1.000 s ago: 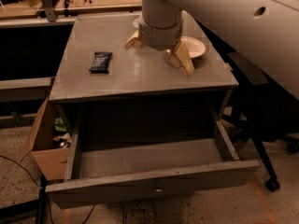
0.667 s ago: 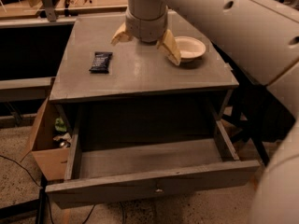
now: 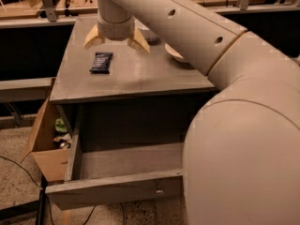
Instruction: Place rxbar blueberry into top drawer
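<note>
While the snack bar [image 3: 101,62] lies flat on the cabinet top [image 3: 140,78], no grasp has been made. Gripper [image 3: 117,46] hangs just above and behind the bar, jaws spread wide, holding nothing, not touching it. Top drawer [image 3: 108,193] is already pulled out below, so the opening step is done. Left to do: drop onto bar, grasp, lift, carry forward past the edge, release into drawer. Bowl [image 3: 174,53] and cardboard box [image 3: 44,144] look clear of that path
</note>
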`<move>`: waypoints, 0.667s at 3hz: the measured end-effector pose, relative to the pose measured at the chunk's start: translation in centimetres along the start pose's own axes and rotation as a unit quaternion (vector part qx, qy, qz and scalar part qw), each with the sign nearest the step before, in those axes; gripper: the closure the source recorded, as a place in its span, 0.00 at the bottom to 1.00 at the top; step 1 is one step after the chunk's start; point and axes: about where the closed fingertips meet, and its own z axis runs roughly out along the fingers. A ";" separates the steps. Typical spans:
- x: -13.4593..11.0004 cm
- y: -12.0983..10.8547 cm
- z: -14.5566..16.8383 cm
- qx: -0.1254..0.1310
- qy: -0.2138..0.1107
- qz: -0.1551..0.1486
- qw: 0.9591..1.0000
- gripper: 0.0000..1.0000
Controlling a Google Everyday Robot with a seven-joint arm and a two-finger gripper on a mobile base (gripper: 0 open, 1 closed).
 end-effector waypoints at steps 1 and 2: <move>-0.6 -3.1 2.8 0.029 -0.014 -0.045 0.998 0.00; 0.3 -5.4 5.3 0.034 -0.005 -0.058 0.998 0.00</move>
